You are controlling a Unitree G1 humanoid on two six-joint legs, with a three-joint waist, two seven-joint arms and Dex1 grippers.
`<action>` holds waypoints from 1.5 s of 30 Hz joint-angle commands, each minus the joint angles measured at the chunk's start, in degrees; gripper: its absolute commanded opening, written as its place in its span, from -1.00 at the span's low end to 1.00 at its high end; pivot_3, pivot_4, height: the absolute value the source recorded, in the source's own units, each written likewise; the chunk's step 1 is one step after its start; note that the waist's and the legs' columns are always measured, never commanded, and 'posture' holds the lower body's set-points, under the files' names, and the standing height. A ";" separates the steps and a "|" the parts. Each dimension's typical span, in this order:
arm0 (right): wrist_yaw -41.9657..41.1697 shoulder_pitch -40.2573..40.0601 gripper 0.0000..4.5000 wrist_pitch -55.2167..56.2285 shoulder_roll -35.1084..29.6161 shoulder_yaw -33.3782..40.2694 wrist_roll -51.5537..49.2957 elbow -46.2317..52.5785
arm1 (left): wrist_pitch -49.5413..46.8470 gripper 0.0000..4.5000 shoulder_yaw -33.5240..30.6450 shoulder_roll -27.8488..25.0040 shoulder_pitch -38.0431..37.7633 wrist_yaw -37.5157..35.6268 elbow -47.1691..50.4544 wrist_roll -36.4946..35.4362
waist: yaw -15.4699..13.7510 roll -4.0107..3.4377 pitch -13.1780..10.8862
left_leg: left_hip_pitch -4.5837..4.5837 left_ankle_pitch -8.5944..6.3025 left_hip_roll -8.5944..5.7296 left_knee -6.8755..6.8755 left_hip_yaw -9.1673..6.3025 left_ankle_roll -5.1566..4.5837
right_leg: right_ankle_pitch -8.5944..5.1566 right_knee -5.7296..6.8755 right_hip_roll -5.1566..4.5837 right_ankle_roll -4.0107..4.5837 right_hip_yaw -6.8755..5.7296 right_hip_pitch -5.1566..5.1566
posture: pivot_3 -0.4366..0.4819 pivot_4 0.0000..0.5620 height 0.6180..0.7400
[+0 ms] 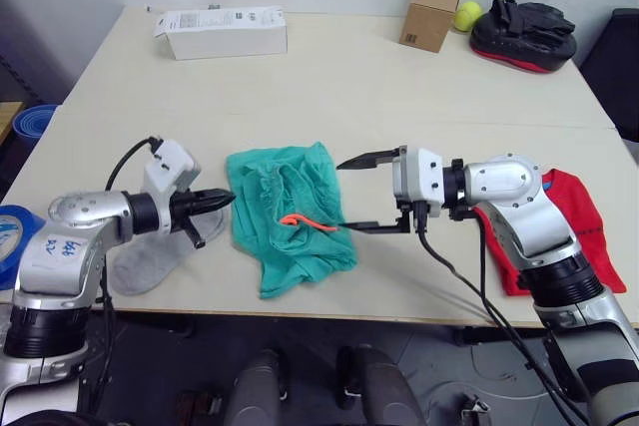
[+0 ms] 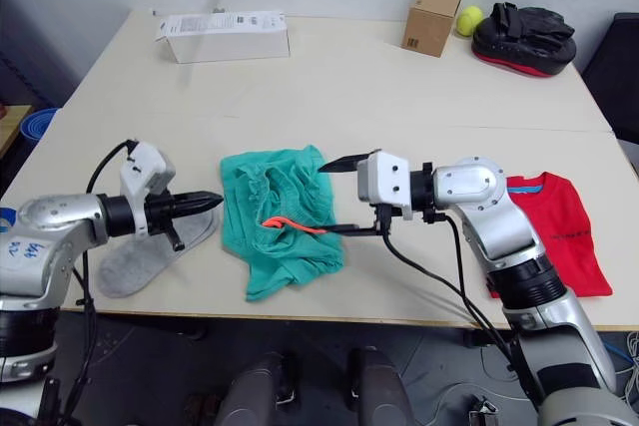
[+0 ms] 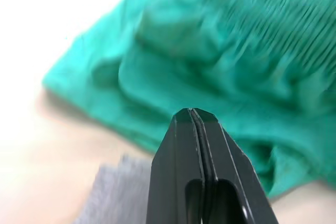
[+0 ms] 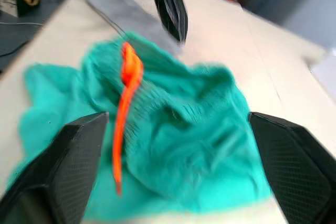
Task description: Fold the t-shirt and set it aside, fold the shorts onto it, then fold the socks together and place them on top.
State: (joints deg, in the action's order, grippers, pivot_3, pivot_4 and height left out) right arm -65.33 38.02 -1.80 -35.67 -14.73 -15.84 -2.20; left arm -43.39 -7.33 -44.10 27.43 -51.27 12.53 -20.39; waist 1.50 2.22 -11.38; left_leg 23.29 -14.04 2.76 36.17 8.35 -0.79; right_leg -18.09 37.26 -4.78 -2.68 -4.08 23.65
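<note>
Two end effectors are flanking the shorts (image 1: 288,214) near the worktop's (image 1: 329,77) front edge (t-shirt (image 2: 561,228) already folded at its right edge), left end effector (image 1: 222,198) closed empty, right end effector (image 1: 351,194) spread wide, likely needing waistband grips next.

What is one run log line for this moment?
left claw: shut, beside shorts | right claw: open, at shorts | t-shirt: aside

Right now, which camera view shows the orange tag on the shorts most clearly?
The right wrist view: the orange tag lies close and unobstructed across the shorts, between the open right gripper. Both eye views show it as a small strip. The left wrist view looks at teal cloth beyond the shut left gripper.
</note>
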 commanded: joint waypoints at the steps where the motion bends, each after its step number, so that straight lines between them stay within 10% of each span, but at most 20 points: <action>1: 0.13 -0.38 0.30 0.84 0.57 1.14 0.99 0.71 | 2.66 -1.00 4.73 -1.01 6.85 -3.26 1.50 -0.26 | 0.08 0.00 0.00 | 0.00 0.06 0.00 -0.01 0.02 0.08 | 0.02 0.00 0.01 -0.04 -0.03 0.00 | -0.05 -0.47 1.00; 10: 3.37 -4.78 -0.98 -1.58 2.88 -0.73 4.72 5.47 | 17.97 -1.00 23.69 5.91 25.40 -14.49 -11.54 8.46 | 0.11 0.00 0.00 | 0.01 0.22 0.07 0.02 0.18 0.05 | 0.03 0.02 0.27 -0.10 -0.06 0.05 | -0.05 -0.47 1.00; 21: 6.46 -12.18 -0.98 0.19 4.23 -3.94 11.42 7.54 | 28.16 -1.00 34.46 7.68 25.06 -28.40 -11.55 13.79 | 0.21 0.00 -0.01 | 0.00 0.33 0.13 0.19 0.21 0.07 | 0.01 0.17 0.31 -0.12 -0.05 0.06 | -0.05 -0.47 1.00; 28: 5.98 -13.51 -0.98 2.02 4.79 -5.36 13.29 6.45 | 36.87 -1.00 36.44 4.89 22.73 -21.59 -18.43 26.98 | 0.09 0.00 -0.01 | -0.01 0.34 0.12 0.22 0.15 -0.06 | 0.01 0.21 0.29 -0.11 -0.03 0.05 | -0.05 -0.47 1.00; 40: 4.96 -13.21 -0.98 6.05 5.44 -7.73 16.38 2.24 | 2.19 -1.00 18.02 -6.24 3.72 -17.76 8.14 17.61 | 0.29 0.02 -0.02 | -0.02 0.38 0.14 0.10 0.03 0.03 | -0.09 0.28 0.28 -0.07 -0.12 0.06 | -0.05 -0.47 1.00; 45: 4.95 -11.98 -0.98 7.64 6.16 -7.20 16.09 1.55 | -6.62 -1.00 15.03 -2.77 5.58 -12.06 11.25 14.06 | -0.19 0.03 -0.03 | -0.06 0.36 0.06 0.20 -0.07 -0.12 | -0.08 0.27 0.25 -0.06 -0.10 -0.06 | -0.05 -0.47 1.00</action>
State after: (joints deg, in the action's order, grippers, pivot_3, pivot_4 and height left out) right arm -60.26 24.90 4.97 -30.12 -22.25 0.71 -1.54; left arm -47.73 9.81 -48.12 30.79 -65.31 21.60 -4.40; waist 1.31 2.25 -11.41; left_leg 23.24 -13.69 2.81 36.37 8.27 -0.91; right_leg -18.16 37.51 -4.55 -2.73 -4.18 23.57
